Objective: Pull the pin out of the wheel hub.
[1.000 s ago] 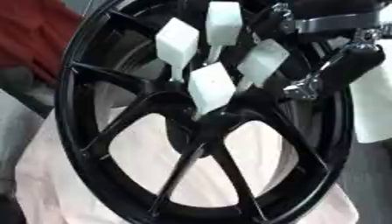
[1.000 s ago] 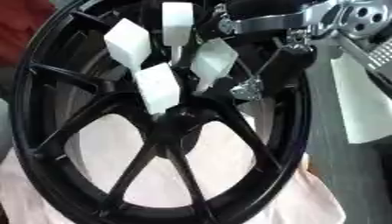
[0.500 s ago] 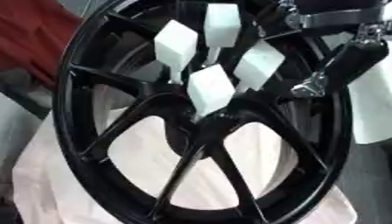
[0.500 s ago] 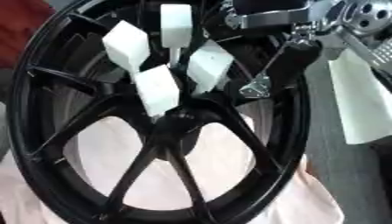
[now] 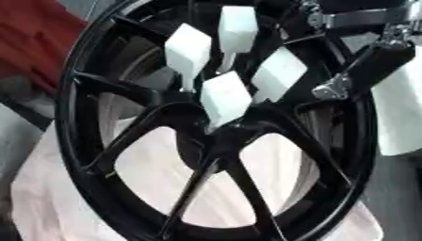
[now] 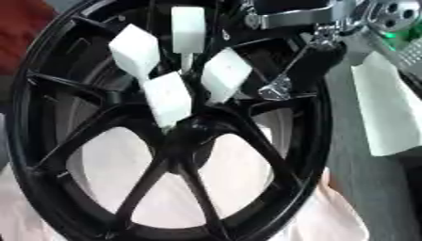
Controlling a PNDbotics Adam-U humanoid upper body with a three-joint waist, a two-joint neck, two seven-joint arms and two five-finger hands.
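Pale pink cloth (image 5: 58,197) fills the near foreground under our view, creased and draped, and the black wheel (image 5: 107,197) rests on it with its rim running from the lower edge up past the top of both views. Its spokes (image 6: 144,188) fan out from the hub (image 5: 218,136) at the middle, with cloth showing through the gaps between them.

Our right hand (image 6: 177,70) reaches in from the upper right. Four white blocky pin heads are spread apart in a loose fan, standing in the hub; the lowest one is right over the hub's centre. We can make out the pins themselves: their heads are in plain view, and none is pinched by our fingers.

To the right of the pin heads, black links and silver joints of our right hand's fingers cross the far rim. Our left hand shows in neither view.

Beyond the wheel to the right a white sheet (image 6: 387,113) lies on a grey surface (image 6: 362,188). At the far left a red shape (image 5: 37,37) sits behind the rim, too blurred to name.
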